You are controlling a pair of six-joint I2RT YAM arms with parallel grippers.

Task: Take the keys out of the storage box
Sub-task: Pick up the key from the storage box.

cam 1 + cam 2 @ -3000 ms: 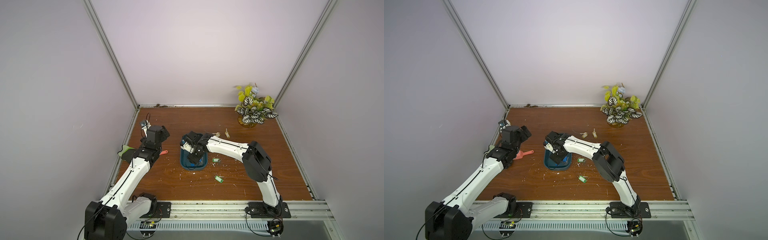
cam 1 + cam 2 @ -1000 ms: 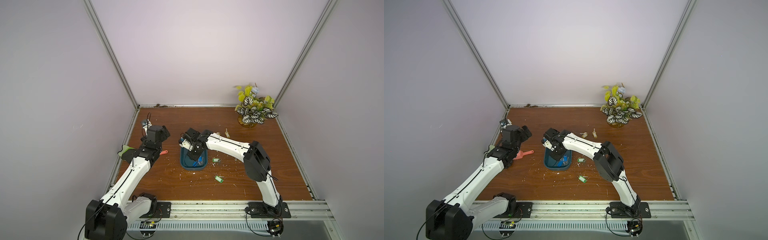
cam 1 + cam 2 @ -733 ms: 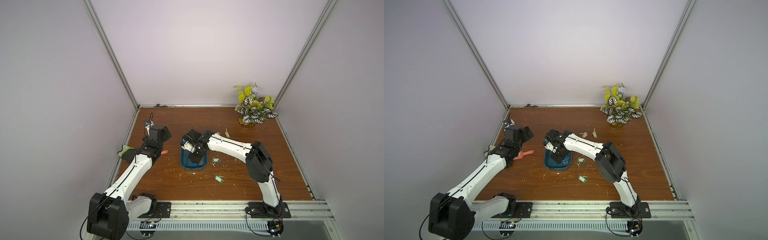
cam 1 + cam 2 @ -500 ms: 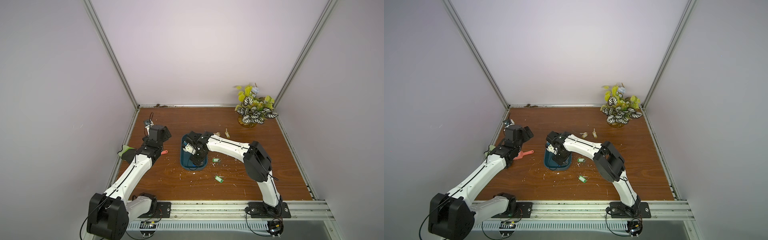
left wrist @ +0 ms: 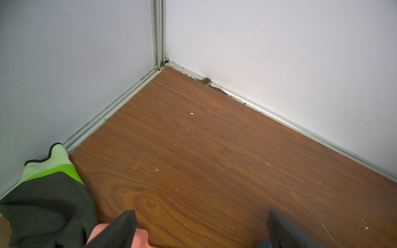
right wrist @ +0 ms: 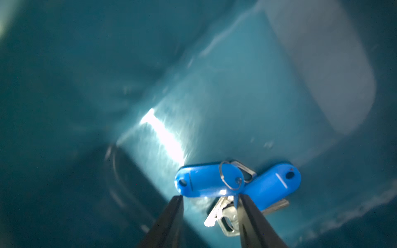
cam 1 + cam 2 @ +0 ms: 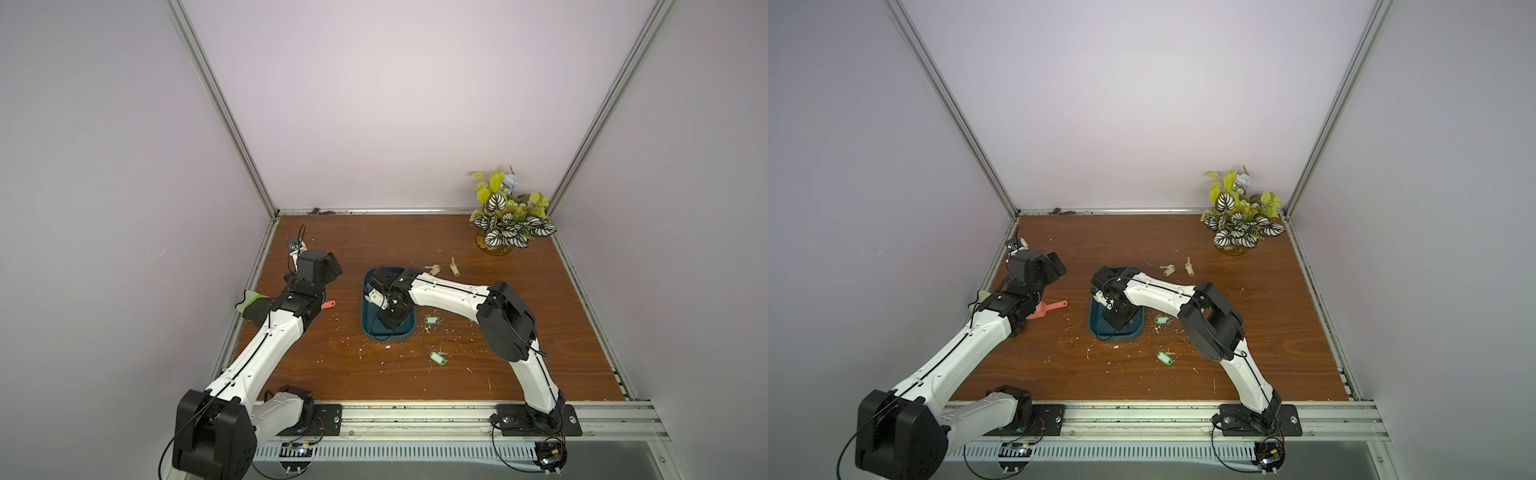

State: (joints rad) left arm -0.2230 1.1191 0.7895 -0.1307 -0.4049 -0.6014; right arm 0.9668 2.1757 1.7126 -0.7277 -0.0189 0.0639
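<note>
While the right fingers [image 6: 167,219] straddle the blue-tagged keys [image 6: 209,179] on the box [image 7: 397,336] floor, half open and gripping nothing, advise centring on one before closing; left fingers [image 5: 122,225] gape empty.

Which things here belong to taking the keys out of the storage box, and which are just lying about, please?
Job: storage box; blue-tagged keys inside it; green-tagged keys and yellow-tagged keys already outside it.
Lying about: potted plant; red-orange plastic piece; glove.
</note>
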